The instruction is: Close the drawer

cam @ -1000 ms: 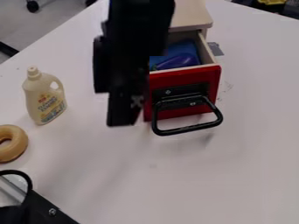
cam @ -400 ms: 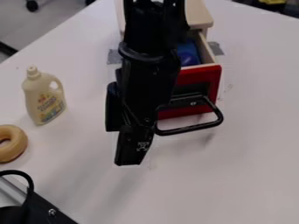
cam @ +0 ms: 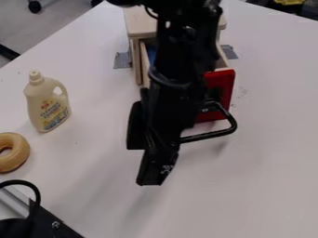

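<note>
The end effector (cam: pixel 147 163) hangs in front of the open, red-fronted drawer (cam: pixel 221 85).

Arm (cam: pixel 180 60) black throughout: blocky segments, rounded collar (cam: pixel 166 80) midway, thin dark cable (cam: pixel 150 13) up top, small pale marking (cam: pixel 166 169) low on pincer (cam: pixel 144 164).

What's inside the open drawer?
Something blue shows in the drawer, beside the robot arm. The arm covers most of the inside, so what else is there can't be seen.
</note>
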